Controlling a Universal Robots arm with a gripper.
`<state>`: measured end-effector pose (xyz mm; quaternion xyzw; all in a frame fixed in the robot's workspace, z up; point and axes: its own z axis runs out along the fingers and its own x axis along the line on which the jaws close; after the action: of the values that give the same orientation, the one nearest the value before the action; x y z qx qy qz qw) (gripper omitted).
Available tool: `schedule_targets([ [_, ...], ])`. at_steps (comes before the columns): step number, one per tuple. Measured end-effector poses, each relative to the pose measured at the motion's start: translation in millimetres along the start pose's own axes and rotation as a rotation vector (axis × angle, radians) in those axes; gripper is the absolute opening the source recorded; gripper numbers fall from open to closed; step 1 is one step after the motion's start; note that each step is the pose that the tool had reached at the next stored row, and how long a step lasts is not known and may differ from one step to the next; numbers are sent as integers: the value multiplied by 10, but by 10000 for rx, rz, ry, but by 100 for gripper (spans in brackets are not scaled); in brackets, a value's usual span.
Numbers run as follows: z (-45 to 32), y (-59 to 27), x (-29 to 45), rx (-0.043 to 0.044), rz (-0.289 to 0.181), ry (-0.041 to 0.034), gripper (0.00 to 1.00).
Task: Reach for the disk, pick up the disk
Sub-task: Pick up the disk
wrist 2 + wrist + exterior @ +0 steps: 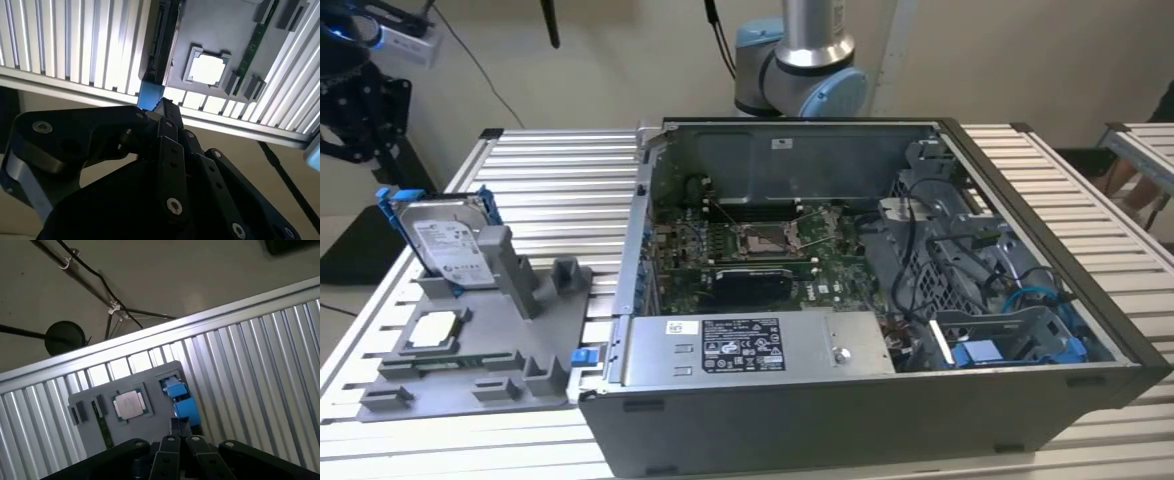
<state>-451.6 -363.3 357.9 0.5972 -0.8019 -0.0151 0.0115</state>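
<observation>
Disk (447,245), just one, stands on end in the grey tray (467,372) at the table's (547,170) edge on the exterior view's left, long axis upright. One chip (434,330) lies flat nearby. My pincer (180,424) hangs closed, empty.

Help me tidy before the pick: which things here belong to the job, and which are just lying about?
Job: disk; gripper.
Lying about: chip; grey holder; computer case.
</observation>
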Motion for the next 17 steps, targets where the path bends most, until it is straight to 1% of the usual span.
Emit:
schedule_targets([
  [4,0,0,0,0,-728,27,0],
  [5,0,0,-1,0,-822,30,0],
  [17,0,0,-1,0,-968,37,0],
])
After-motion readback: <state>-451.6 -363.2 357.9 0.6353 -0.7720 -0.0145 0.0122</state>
